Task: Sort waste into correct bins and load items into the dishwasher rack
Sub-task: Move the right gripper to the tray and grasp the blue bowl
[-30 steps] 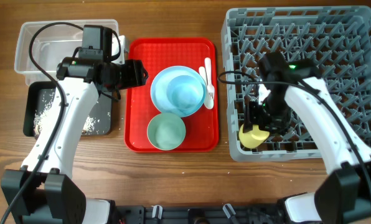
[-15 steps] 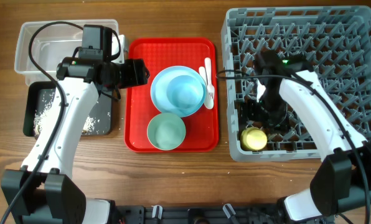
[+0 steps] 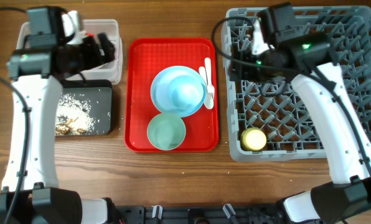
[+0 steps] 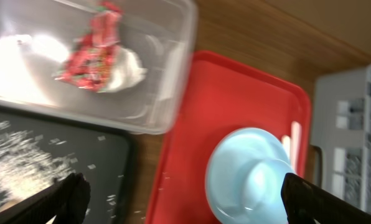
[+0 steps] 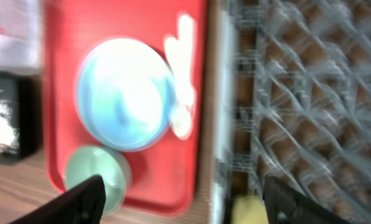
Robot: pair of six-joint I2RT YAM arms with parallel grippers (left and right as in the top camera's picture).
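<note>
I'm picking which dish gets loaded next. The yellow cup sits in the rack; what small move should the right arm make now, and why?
Probably swing the right gripper left toward the fork and spoon on the red tray. The yellow cup already lies in the rack, the gripper looks open and empty, and the cutlery lies nearest it.
</note>
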